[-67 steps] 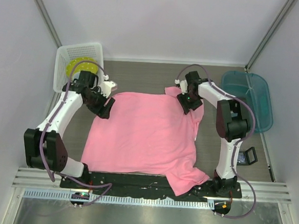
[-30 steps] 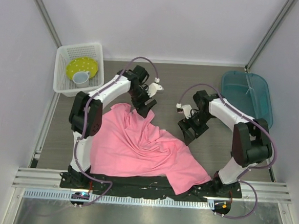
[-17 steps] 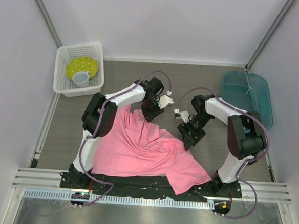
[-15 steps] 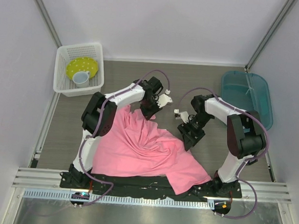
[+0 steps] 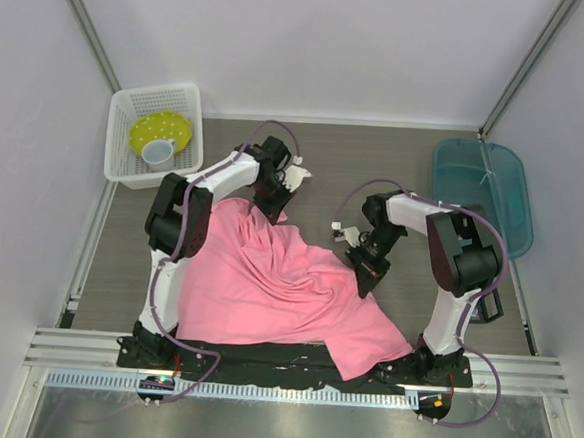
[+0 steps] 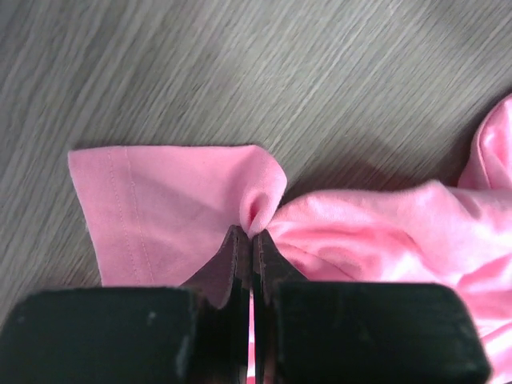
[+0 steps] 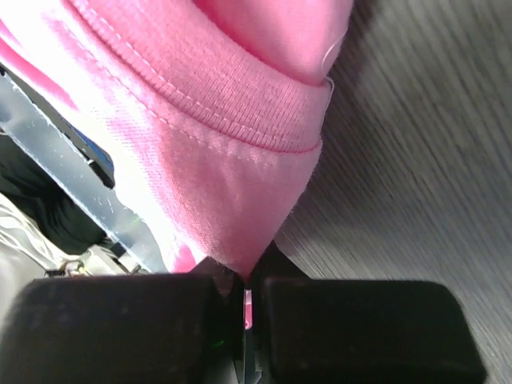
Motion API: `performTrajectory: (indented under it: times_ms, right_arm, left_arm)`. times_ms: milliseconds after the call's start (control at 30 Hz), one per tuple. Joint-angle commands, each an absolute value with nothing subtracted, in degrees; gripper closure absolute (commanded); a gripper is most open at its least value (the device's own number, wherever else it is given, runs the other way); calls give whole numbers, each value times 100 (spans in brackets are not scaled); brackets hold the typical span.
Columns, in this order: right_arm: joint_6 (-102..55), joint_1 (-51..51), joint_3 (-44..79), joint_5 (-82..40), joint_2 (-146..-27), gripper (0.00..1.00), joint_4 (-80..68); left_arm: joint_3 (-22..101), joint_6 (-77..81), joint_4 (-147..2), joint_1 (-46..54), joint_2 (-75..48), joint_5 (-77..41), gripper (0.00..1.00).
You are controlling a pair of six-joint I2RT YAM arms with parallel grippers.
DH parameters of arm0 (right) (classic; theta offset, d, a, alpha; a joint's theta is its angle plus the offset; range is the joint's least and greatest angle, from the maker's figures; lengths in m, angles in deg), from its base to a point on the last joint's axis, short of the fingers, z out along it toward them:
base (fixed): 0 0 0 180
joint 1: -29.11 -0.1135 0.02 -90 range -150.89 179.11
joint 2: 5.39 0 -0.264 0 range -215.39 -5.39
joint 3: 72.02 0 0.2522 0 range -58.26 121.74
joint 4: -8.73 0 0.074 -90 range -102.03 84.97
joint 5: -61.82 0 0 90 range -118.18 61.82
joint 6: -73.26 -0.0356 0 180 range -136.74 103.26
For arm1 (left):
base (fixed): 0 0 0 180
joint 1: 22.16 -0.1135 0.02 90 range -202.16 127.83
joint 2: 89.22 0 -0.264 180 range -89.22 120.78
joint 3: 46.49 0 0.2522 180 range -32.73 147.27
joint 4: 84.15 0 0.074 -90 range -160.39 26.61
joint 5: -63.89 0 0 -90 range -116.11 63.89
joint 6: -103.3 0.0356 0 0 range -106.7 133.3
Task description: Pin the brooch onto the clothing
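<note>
The clothing [image 5: 267,287], a pink T-shirt, lies crumpled on the grey table between the arms. My left gripper [image 5: 271,213] is at its back edge, shut on a pinch of fabric. In the left wrist view the left gripper [image 6: 250,234] has a fold nipped beside a flat hemmed sleeve [image 6: 152,200]. My right gripper [image 5: 365,272] is at the shirt's right edge. In the right wrist view the right gripper [image 7: 246,282] is shut on pink cloth just below the ribbed collar [image 7: 216,100]. The brooch is out of view.
A white basket [image 5: 126,157] with a yellow bowl [image 5: 158,131] and a cup stands at the back left. A teal tub [image 5: 480,187] sits at the back right. A small black case [image 5: 487,305] lies by the right arm's base.
Both grippers have closed on the shirt. The left gripper has drawn back to the left with its pinch of fabric. The right gripper has shifted slightly left and nearer onto the shirt's edge.
</note>
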State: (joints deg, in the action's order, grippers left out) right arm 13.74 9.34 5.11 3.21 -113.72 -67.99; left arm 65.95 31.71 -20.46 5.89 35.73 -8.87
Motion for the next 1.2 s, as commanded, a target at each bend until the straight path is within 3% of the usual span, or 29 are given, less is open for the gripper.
performTrajectory:
  times_ms: [0, 167, 300, 367, 467, 600, 633, 667, 700, 767, 800, 833, 867, 1033, 1167]
  right_arm:
    - [1227, 1161, 930, 118, -11165, 99, -6726]
    - [1235, 1986, 2687, -716, -11068, 99, -6944]
    - [1656, 2085, 4821, -779, -11208, 99, -7866]
    - [1963, 2050, 5106, -709, -11060, 99, -8323]
    - [2384, 1901, 4688, -560, -10439, 99, -8545]
    - [2536, 840, 2287, -1111, -9017, 99, -7809]
    - [2492, 115, 1825, -1540, -8750, 93, -7572]
    - [2483, -258, 1394, -1805, -8469, 79, -7196]
    - [2422, -540, 694, -2016, -8110, 39, -7053]
    - [2360, -937, 310, -2204, -7878, 16, -6910]
    - [2343, -947, 230, -2160, -7843, 8, -6971]
    - [2334, -930, 256, -2150, -7825, 7, -7094]
    - [2342, -904, 308, -2159, -7842, 7, -7156]
    - [2395, -868, 774, -2019, -8174, 9, -7174]
    - [2290, -868, 941, -1694, -8649, 24, -6964]
  left_arm:
    - [6667, 2903, -2170, 184, 2980, -300, 100]
    - [7492, 2684, -2047, -386, 2628, -10, 100]
    - [8354, 2446, -1608, -967, 2294, 701, 100]
    - [8374, 2542, -1354, -1291, 1892, 930, 100]
    - [7604, 3101, -942, -1749, 1128, 1308, 100]
    - [5889, 4726, -203, -2390, 168, 1722, 100]
    - [5451, 5166, -36, -2558, -42, 1679, 100]
    - [5055, 5614, 262, -2620, -210, 1565, 93]
    - [4250, 6367, 325, -2708, -577, 1451, 84]
    - [3612, 6908, 335, -2971, -922, 1134, 59]
    - [3139, 7224, 317, -3051, -1237, 1055, 54]
    - [2996, 7358, 317, -3165, -1362, 976, 49]
    - [2898, 7446, 361, -3209, -1476, 984, 37]
    - [2871, 8062, 660, -3140, -1715, 1563, 31]
    - [2766, 8255, 239, -2788, -1548, 1705, 35]
